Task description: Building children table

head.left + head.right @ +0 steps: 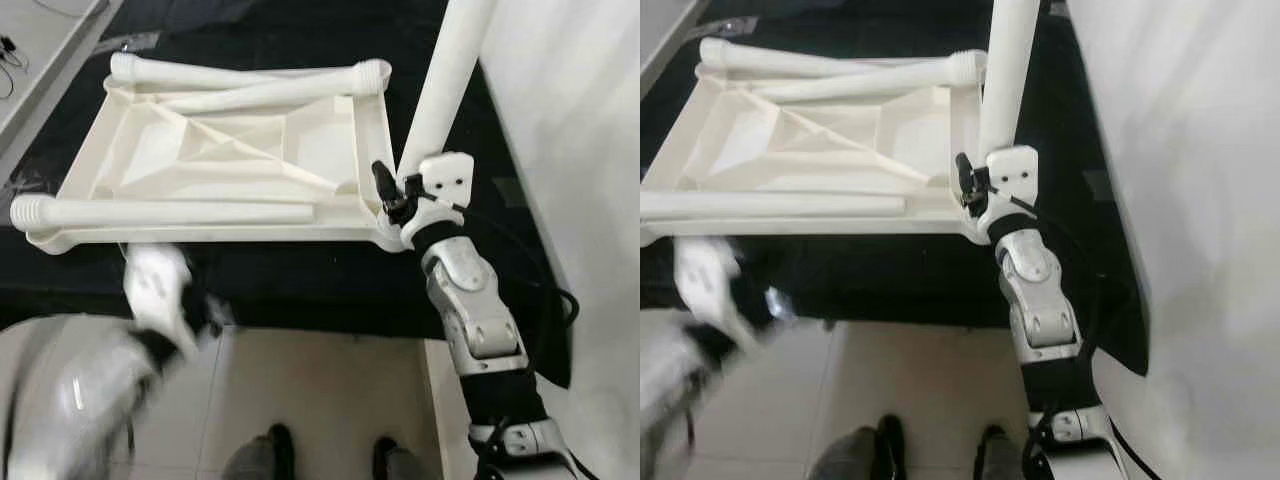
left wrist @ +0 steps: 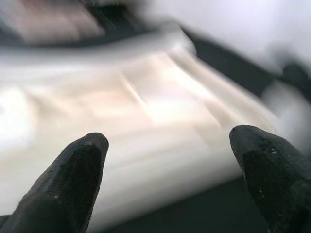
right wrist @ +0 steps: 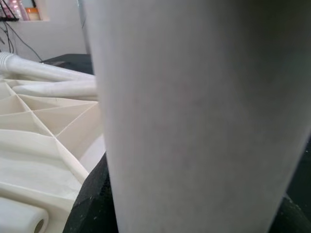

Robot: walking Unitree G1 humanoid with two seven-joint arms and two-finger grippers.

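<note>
A white plastic table top (image 1: 372, 130) lies upside down on a black mat, ribs facing up. Three white legs rest on it: one along the near edge (image 1: 170, 212) and two crossed at the far edge (image 1: 270, 92). A fourth leg (image 1: 450, 70) stands upright at the near right corner. My right gripper (image 1: 395, 195) is shut on its lower end, and the leg (image 3: 194, 107) looms close in the right wrist view. My left gripper (image 1: 160, 290) is blurred below the near left edge. It is open (image 2: 170, 160), fingers (image 2: 73, 179) wide apart before the blurred table top.
A white panel (image 1: 580, 120) rises close on the right, beside the upright leg. A black cable (image 1: 565, 300) trails by my right arm. Tiled floor (image 1: 320, 400) and a person's feet (image 1: 270, 455) lie below the mat's near edge. A grey surface (image 1: 40, 50) borders the far left.
</note>
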